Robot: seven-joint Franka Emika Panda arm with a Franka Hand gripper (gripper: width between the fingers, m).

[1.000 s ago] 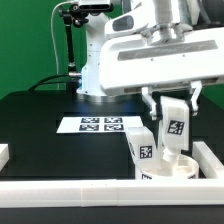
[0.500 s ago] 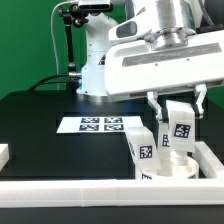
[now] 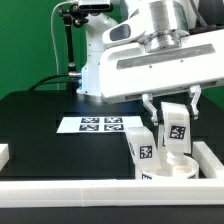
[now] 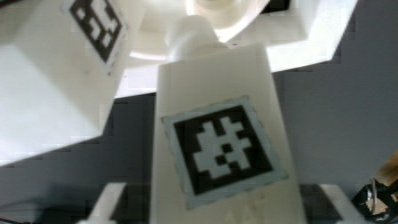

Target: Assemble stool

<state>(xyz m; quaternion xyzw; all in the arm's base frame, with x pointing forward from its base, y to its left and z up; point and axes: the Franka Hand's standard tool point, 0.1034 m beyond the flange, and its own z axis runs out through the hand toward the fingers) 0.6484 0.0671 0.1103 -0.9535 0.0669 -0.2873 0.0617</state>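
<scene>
My gripper (image 3: pixel 173 108) is shut on a white oblong stool leg (image 3: pixel 175 128) with a black-and-white tag, held upright over the round disc seat (image 3: pixel 170 167) at the exterior view's right. The leg's lower end is just above the top of the seat. In the wrist view the held leg (image 4: pixel 217 120) fills the middle, its tag facing the camera, with a finger (image 4: pixel 111 200) on either side of it. A second tagged leg (image 3: pixel 141 147) stands against the seat's side towards the exterior view's left, and shows again in the wrist view (image 4: pixel 71 60).
The marker board (image 3: pixel 98 125) lies flat on the black table behind the parts. A white rail (image 3: pixel 70 189) runs along the front edge and another (image 3: pixel 213 158) along the exterior view's right. A small white block (image 3: pixel 3 155) sits at the exterior view's left edge.
The wrist has turned slightly back and forth with the leg in its grip; the leg's tag has shifted a little. The seat and the other leg have not moved.
</scene>
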